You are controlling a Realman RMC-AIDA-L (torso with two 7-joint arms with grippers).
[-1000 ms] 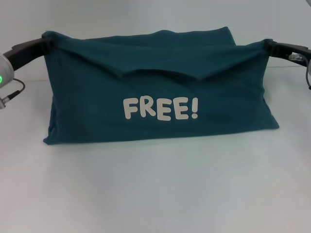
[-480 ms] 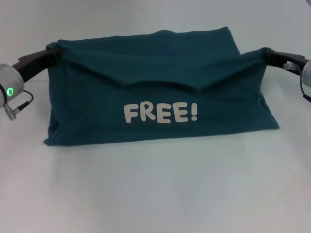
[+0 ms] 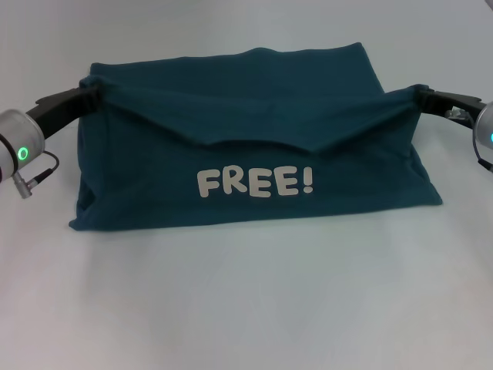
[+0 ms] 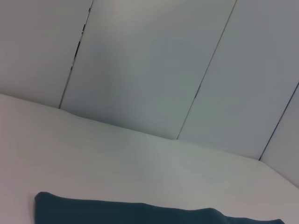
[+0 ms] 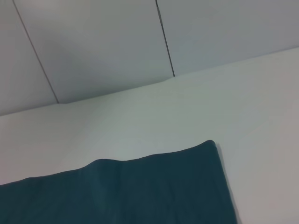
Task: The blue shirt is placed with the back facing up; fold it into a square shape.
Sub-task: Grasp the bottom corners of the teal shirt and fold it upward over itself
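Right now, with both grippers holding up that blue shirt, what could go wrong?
The left gripper and right gripper each pinch only a corner of the blue shirt, so one could slip. The lifted edge sags in the middle, so the fold may land uneven and wrinkled rather than square.

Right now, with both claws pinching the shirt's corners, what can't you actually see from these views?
- Left claw tips: head view, buried in the shirt fabric.
- Right claw tips: head view, same, bunched cloth hides them.
- Both claws: absent from their own wrist views, which show only a shirt edge, table and wall.
- Shirt's rear layer and sleeves: head view, behind the raised front panel.
- Both arms: cut off by the head view's sides.
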